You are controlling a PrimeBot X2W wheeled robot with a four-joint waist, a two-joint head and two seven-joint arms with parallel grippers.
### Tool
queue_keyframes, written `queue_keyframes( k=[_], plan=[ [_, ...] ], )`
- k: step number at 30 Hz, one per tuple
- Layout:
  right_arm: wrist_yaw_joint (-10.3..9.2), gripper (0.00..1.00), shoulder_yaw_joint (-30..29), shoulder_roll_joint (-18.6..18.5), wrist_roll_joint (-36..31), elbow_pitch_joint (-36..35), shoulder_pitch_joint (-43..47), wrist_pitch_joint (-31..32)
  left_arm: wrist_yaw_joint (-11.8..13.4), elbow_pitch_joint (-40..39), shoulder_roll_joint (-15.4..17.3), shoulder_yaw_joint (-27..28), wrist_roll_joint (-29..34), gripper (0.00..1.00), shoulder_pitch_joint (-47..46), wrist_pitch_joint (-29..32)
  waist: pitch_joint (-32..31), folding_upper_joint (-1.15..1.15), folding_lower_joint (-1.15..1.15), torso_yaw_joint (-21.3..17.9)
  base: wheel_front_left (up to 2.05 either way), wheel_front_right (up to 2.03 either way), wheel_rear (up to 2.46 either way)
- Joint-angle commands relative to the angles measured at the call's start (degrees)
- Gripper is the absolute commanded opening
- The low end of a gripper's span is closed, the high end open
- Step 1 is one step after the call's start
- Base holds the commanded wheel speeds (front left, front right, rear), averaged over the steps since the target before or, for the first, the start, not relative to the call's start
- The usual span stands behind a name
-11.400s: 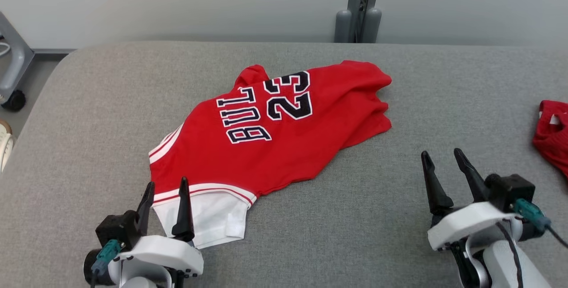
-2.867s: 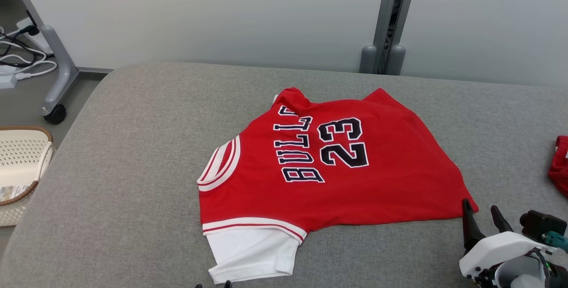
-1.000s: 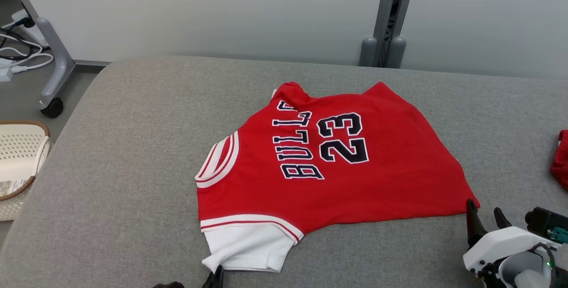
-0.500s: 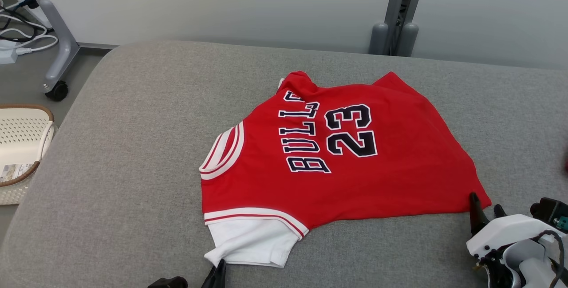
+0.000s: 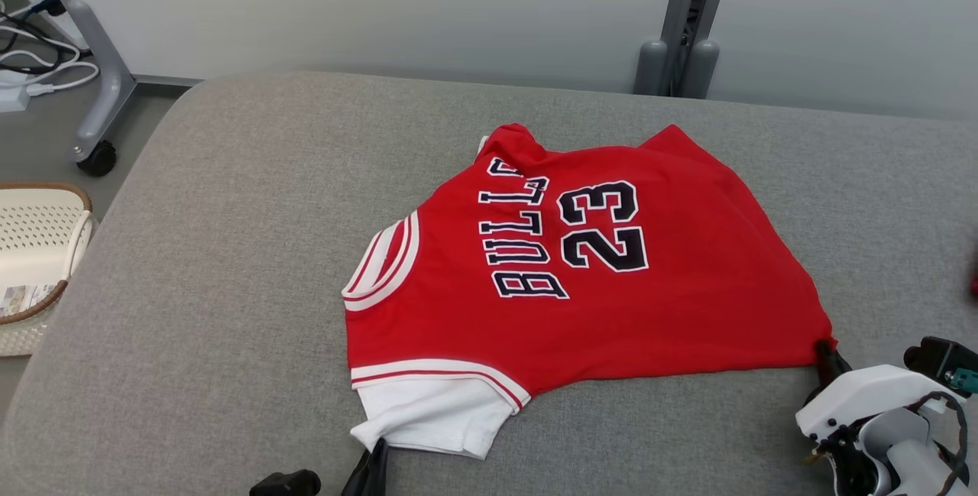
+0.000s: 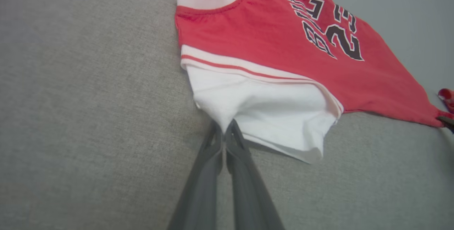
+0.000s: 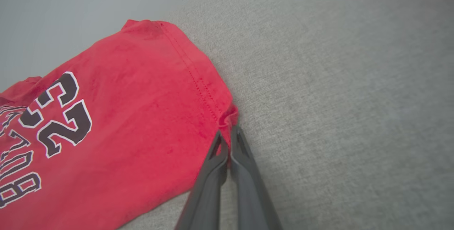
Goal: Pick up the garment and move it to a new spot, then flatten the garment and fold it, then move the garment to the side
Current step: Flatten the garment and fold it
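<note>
The garment (image 5: 581,282), a red jersey with dark lettering and a white sleeve, is lying spread out near the middle of the grey surface (image 5: 229,251). Its long axis is running from side to side across the head view. The striped neckline is pointing toward the robot's left and the hem toward its right. The far shoulder is looking bunched where the lettering is curling over.

Along the near edge, the white sleeve (image 6: 269,109) is sticking out toward the robot. The left claw (image 6: 224,130) is pinching that sleeve's near corner, with its fingers pressed together on the cloth. At the other end, the right claw (image 7: 228,132) is gripping the near hem corner (image 7: 230,113) the same way, and the red cloth is puckering between its closed tips.

So each arm is holding the end nearer to it. The two grips are sitting well apart along the garment's near long edge, and the rest of the jersey is stretching away from both claws. Judging from this, drawing the claws apart along that axis is looking like the way to pull the cloth flat.

A second red cloth (image 6: 446,95) is lying apart, off to the right.
</note>
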Motion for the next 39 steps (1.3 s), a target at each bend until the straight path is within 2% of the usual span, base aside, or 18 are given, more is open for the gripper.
queue_keyframes(
  k=[1,8,20,29,39],
  plan=[
    [0.01,0.0,0.46,-0.98,0.68,-0.2,0.37,-0.53,-0.17,-0.77,0.27,0.5,-0.09,0.0,-0.39,-0.24,-0.78,0.0,0.0,-0.36,0.0,0.0,0.0],
    [0.01,0.0,1.74,-2.09,3.06,-2.93,0.38,1.11,-0.33,-4.38,0.29,2.53,0.4,0.0,0.33,-0.24,-2.99,0.0,0.0,-1.34,0.0,0.0,0.0],
    [0.01,0.0,3.45,-5.71,7.45,-15.87,-3.09,9.39,-1.31,-11.87,0.33,6.93,1.8,0.0,-3.39,-0.24,-5.98,0.0,0.0,-3.51,0.0,0.0,0.0],
    [0.01,0.0,0.12,-6.45,7.52,-22.74,-8.16,13.75,-0.87,-13.76,2.1,9.39,1.56,0.0,-11.44,0.95,-7.34,0.0,0.0,-4.67,0.0,0.0,0.0],
    [0.01,0.0,-3.1,-4.31,3.49,-24.76,-16.41,16.69,-0.89,-12.98,4.6,10.63,-0.14,0.0,-24.43,8.84,-8.54,0.0,0.0,-6.56,0.0,0.0,0.0]
  ],
)
